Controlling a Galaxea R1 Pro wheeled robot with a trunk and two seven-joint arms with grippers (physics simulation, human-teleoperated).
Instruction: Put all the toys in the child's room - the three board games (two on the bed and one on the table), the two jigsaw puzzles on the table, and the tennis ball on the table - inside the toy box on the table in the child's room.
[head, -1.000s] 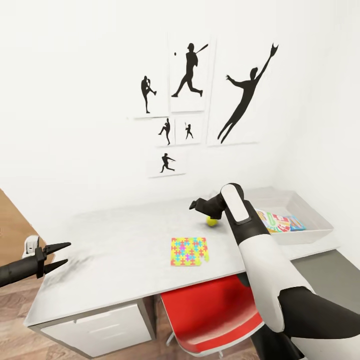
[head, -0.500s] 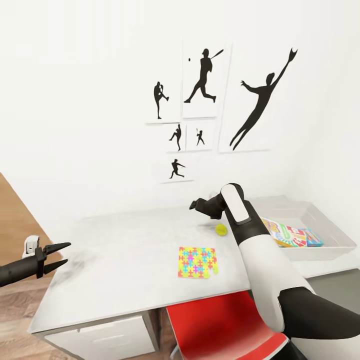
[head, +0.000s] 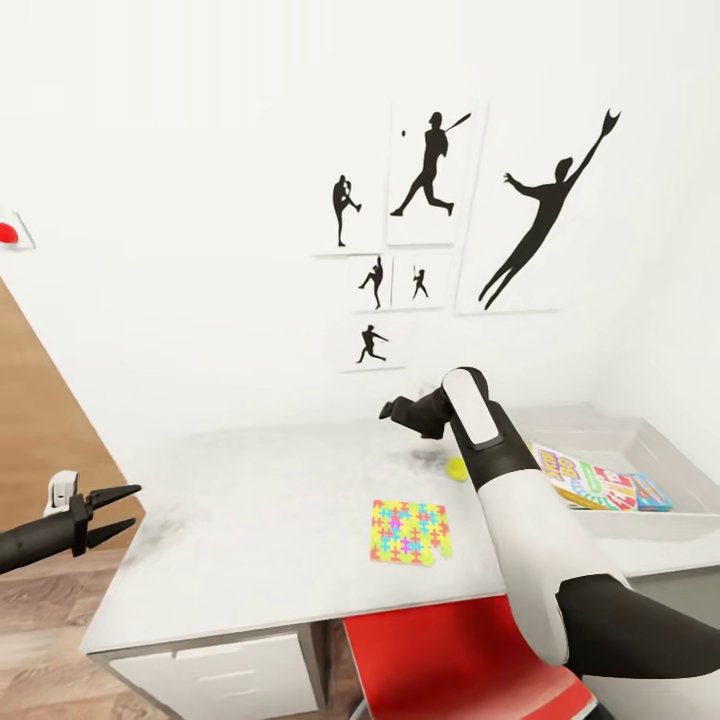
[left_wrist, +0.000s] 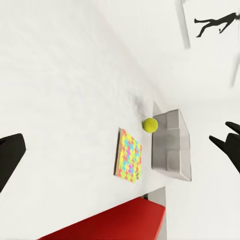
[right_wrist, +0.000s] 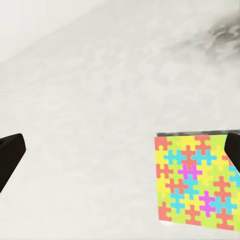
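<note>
Flat on table (head: 260, 520), jigsaw puzzle (head: 410, 532) edges at an angle to desk front, both claws spread, empty.

The table (head: 270, 500) top looks smooth, matt marbled stone; the chair (head: 450, 660) seat glossy red plastic; the floor (head: 50, 640) planked wood.

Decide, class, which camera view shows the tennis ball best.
The left wrist view: the whole tennis ball sits unobstructed on the table beside the toy box. In the head view the right arm partly covers it.
</note>
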